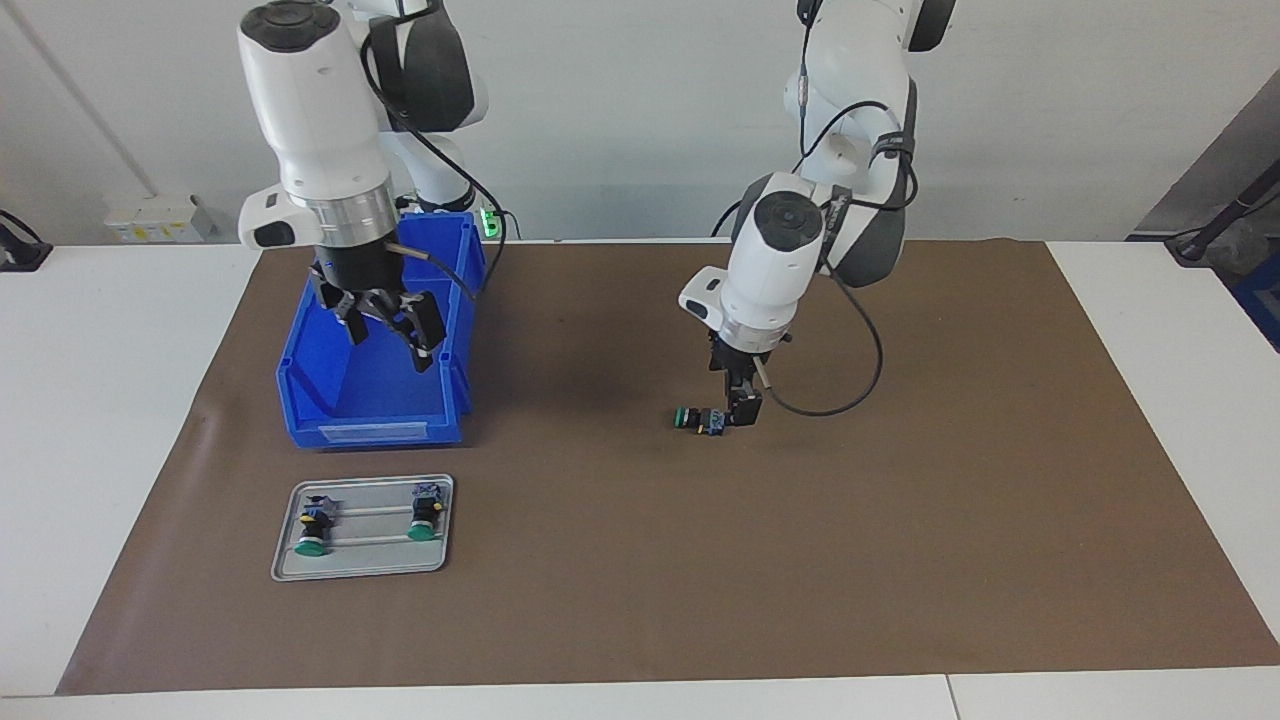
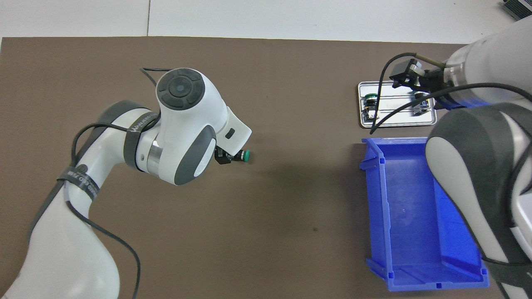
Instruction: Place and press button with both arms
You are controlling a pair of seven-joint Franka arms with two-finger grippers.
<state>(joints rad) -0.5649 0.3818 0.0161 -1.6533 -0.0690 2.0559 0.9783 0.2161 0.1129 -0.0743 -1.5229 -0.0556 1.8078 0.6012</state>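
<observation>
Your left pincer [image 1: 742, 408] is open over the middle of the brown mat [image 1: 640, 560], above a button [image 1: 700, 419] that lies on its side, green cap pointing toward the right arm's end; whether the button touches the mat is hard to tell. Your right pincer [image 1: 385, 330] hangs released over the blue bin [image 1: 380, 400]. Farther from the robots than the bin, a metal tray [image 1: 362, 564] on the worktop [image 1: 100, 420] holds two more buttons [image 1: 312, 528], well apart.

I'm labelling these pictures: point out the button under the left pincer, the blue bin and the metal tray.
button under the left pincer, facing view, on its black body.
blue bin [image 1: 455, 330], facing view, on its side wall.
metal tray [image 1: 365, 570], facing view, on its rim.
</observation>
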